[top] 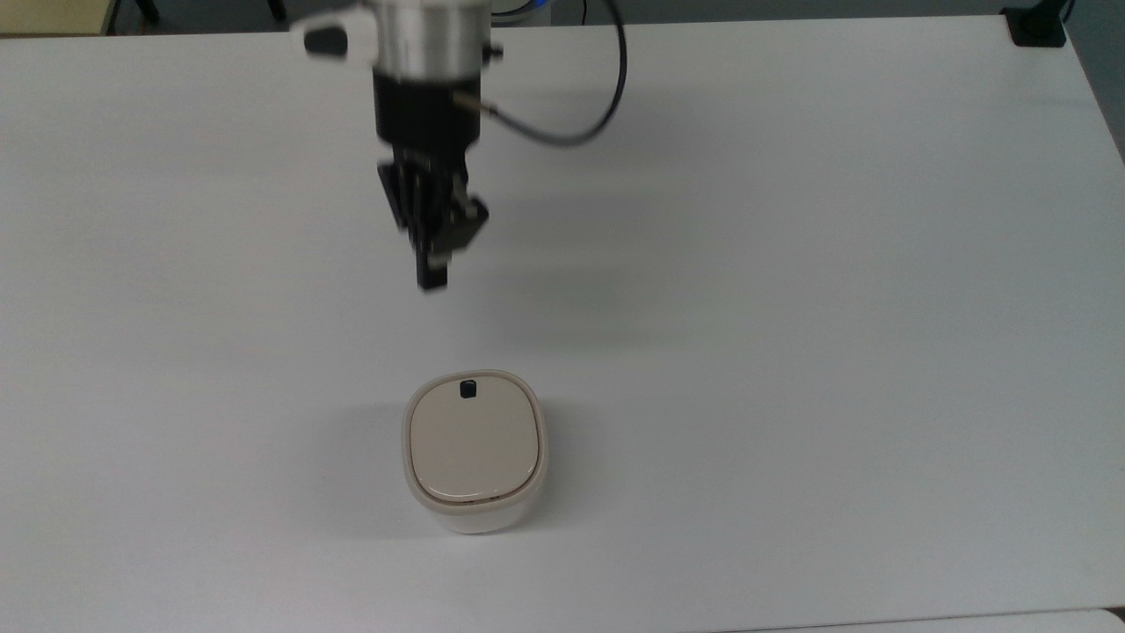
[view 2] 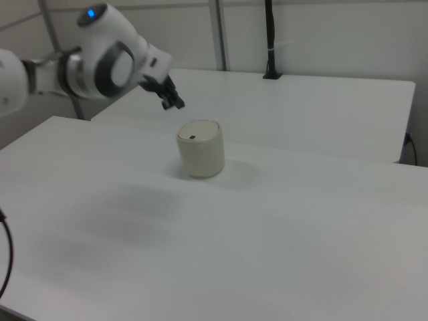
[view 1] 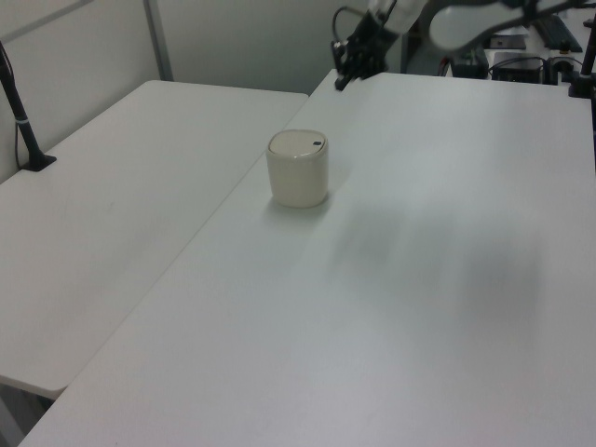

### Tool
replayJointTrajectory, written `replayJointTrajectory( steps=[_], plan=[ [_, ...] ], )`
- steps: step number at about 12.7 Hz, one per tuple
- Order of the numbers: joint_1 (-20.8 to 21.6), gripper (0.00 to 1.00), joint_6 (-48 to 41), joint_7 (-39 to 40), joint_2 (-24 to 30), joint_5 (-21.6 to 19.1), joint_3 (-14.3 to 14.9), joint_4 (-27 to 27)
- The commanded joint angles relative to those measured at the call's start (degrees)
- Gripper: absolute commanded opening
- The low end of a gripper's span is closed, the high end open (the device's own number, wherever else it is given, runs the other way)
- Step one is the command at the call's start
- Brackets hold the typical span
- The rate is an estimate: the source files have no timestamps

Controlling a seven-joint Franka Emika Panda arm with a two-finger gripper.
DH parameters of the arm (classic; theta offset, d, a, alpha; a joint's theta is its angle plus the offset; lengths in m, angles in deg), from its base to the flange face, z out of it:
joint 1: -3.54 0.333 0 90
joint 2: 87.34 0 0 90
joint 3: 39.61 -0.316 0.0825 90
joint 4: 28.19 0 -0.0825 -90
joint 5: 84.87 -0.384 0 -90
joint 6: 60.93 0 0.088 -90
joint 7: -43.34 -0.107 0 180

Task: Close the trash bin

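Trash bin (top: 475, 453): stands upright on the white surface (top: 835, 308), toward the near edge in the top view; white rounded-square body.
Lid (top: 474, 440): beige-cream, glossy, lying flat and flush within the rim; bin is closed.
Button (top: 468, 388): small, black, near the lid's edge facing the arm in the top view.
End effector (top: 432, 280): raised above the surface, well apart from the bin, pointing down; fingers appear drawn together with nothing between them, though motion blur leaves this uncertain.
Cable (top: 562, 132): dark, looping from the wrist toward the top view's right.
Second surface (view 1: 121, 177): white, adjoining on the left view's left.
Black pole (view 2: 270, 40): upright at the back in the right view.
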Motion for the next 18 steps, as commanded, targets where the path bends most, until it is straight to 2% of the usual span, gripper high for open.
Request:
replayJointTrajectory(
  steps=[1,2,3,5,7,9,12,15,17,18],
  plan=[
    [-0.68,0.17,-16.28,6.66,10.13,-3.00,-1.34,2.32],
    [-1.21,0.29,-20.42,9.72,12.60,-5.46,-1.34,2.32],
    [-1.56,0.45,-25.25,12.97,15.06,-7.66,-1.34,2.32],
    [-1.56,0.70,-34.30,18.08,18.76,-8.64,-1.34,2.40],
    [-1.13,0.97,-41.35,18.80,20.88,-8.65,-1.34,2.49],
    [-0.77,1.00,-46.19,21.24,21.59,-8.65,-1.34,2.58],
    [-1.65,1.00,-47.18,31.42,21.33,-8.65,-1.34,2.40],
    [-3.57,1.00,-47.36,51.70,20.45,-8.47,-1.42,2.32],
    [-4.81,1.00,-49.18,61.39,16.87,-8.12,-1.51,-2.05],
    [-4.90,1.00,-51.29,62.82,13.97,-7.77,-1.25,-5.99]
  ],
)
